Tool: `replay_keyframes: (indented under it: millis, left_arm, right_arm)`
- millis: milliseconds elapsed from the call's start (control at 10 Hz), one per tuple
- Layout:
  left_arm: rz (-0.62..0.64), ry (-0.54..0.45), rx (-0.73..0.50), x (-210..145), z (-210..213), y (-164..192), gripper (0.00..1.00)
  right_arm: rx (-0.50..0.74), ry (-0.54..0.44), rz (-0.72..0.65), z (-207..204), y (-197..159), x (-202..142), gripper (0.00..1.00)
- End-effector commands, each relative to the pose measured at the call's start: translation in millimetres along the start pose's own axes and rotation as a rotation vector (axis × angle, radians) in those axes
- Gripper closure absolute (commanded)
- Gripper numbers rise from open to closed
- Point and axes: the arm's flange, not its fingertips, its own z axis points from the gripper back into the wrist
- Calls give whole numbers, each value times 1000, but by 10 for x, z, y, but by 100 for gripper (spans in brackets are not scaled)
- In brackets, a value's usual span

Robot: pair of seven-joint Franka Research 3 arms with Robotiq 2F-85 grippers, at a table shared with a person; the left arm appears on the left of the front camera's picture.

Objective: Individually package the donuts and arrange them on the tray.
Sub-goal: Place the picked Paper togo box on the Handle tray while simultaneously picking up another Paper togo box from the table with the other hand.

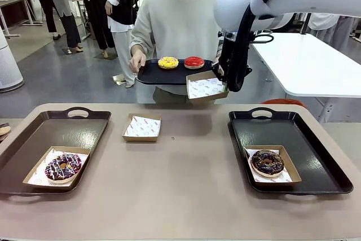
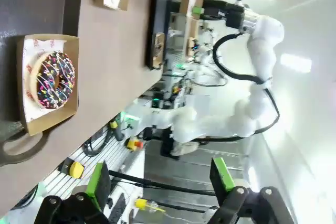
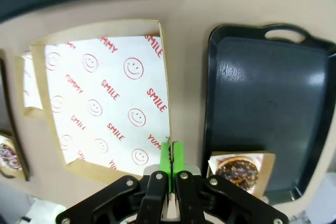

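A person's hand holds a black serving tray (image 1: 151, 75) carrying the yellow-iced donut (image 1: 168, 62) and the red-iced donut (image 1: 194, 62). My right gripper (image 1: 221, 80) (image 3: 171, 157) is shut on the rim of an empty paper-lined box (image 1: 205, 88) (image 3: 105, 98), held in the air just beside that tray. The drizzled donut (image 1: 62, 167) (image 2: 55, 80) sits boxed on the left tray (image 1: 56, 131). The sprinkled chocolate donut (image 1: 267, 162) (image 3: 236, 170) sits boxed on the right tray (image 1: 293, 131) (image 3: 262, 87). My left gripper (image 2: 160, 179) is open, off past the table's left side.
A second empty lined box (image 1: 142, 127) lies on the table between the two trays. The person stands at the table's far edge. A white table (image 1: 310, 60) stands behind on the right.
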Motion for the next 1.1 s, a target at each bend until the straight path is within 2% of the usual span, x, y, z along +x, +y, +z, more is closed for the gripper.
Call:
replay_keyframes:
  millis: [0, 400, 600, 700, 1000]
  left_arm:
    - [-11, -14, -84, 86, 322, 132, 0]
    - [19, -95, -101, -49, 652, 426, 0]
    - [11, -105, -56, -93, 657, 435, 0]
    - [50, -88, -90, -100, 651, 450, 0]
    - [50, -88, -90, -100, 651, 450, 0]
  right_arm:
    - [6, 28, 10, -31, 26, 103, 100]
    - [18, 50, -8, -93, 56, 192, 100]
    - [1, 29, -4, -138, 25, 135, 100]
    - [1, 29, -4, -138, 25, 135, 100]
    - [1, 29, -4, -138, 25, 135, 100]
